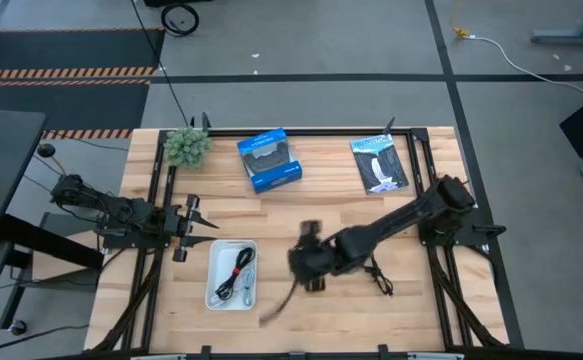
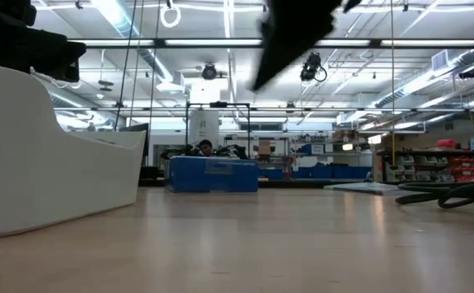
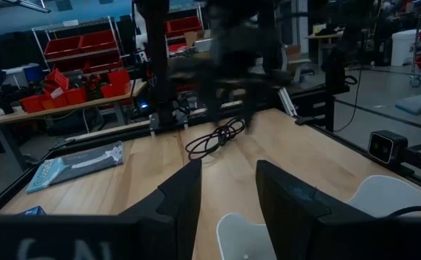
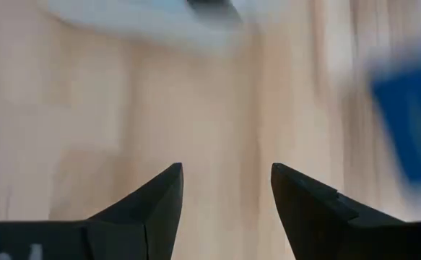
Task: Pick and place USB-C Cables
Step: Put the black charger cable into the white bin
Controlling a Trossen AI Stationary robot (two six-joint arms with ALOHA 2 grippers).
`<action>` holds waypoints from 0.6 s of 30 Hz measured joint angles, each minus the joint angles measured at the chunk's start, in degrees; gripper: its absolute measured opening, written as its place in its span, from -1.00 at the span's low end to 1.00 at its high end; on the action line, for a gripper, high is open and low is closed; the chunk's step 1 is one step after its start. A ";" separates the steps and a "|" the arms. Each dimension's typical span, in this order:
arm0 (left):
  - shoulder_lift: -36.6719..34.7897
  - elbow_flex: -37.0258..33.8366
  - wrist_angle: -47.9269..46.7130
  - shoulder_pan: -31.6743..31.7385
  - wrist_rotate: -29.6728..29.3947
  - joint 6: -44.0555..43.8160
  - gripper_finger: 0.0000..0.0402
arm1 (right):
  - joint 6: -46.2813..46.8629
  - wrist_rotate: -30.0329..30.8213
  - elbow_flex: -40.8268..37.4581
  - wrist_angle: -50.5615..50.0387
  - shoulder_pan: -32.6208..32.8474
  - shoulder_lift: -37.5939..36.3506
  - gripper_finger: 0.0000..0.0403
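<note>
A white tray [image 1: 217, 262] sits near the table's near-left part. In it lie a black-with-red cable [image 1: 242, 264] and a pale cable [image 1: 234, 291]. A black coiled cable [image 1: 379, 275] lies flat on the wood to the right of my right gripper, and also shows in the left wrist view [image 3: 217, 139] and the low view [image 2: 452, 195]. My right gripper [image 1: 306, 262] is blurred, hovers between tray and black cable, and is open [image 4: 227, 170] with nothing between its fingers. My left gripper [image 1: 187, 228] waits left of the tray and is open [image 3: 228, 170]. A dark blurred streak [image 1: 276, 305] lies near the right gripper; what it is cannot be told.
A blue box [image 1: 269, 160] and a black-and-white flat packet [image 1: 381, 165] lie along the far side. A small green plant [image 1: 186, 147] stands at the far-left corner. Black frame rails [image 1: 156, 190] run along the table's sides. Bare wood [image 1: 321, 215] lies between the box and the tray.
</note>
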 joint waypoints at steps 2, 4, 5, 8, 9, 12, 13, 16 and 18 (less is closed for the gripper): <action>0.02 -0.01 0.00 0.00 0.00 0.00 -0.29 | 13.68 -2.62 0.00 -10.24 -1.13 -1.19 0.08; 0.02 -0.01 0.00 0.01 -0.01 -0.01 -0.29 | 23.28 -6.48 0.00 -19.71 -1.88 -1.56 0.08; 0.02 -0.02 0.00 0.00 0.00 0.00 -0.29 | 26.60 -8.68 0.00 -24.36 -2.01 -1.54 0.09; 0.02 -0.01 0.00 0.02 -0.02 -0.01 -0.29 | 33.45 -13.28 0.00 -35.39 -1.60 -1.02 0.11; 0.01 -0.01 0.00 0.02 -0.02 0.00 -0.29 | 34.81 -14.94 -0.01 -37.90 -1.28 -0.88 0.11; 0.00 0.00 0.00 0.00 -0.02 -0.02 -0.29 | 37.79 -19.73 -1.11 -38.92 0.01 -1.10 0.14; 0.02 0.00 0.00 0.00 0.00 -0.02 -0.29 | 38.74 -21.38 -1.62 -38.68 0.62 -1.33 0.15; 0.02 -0.01 0.01 0.00 -0.01 -0.02 -0.29 | 40.98 -25.32 -4.04 -38.19 2.10 -2.74 0.22; 0.02 0.00 0.01 0.00 -0.01 0.00 -0.29 | 42.89 -25.90 -6.87 -37.71 2.88 -3.99 0.28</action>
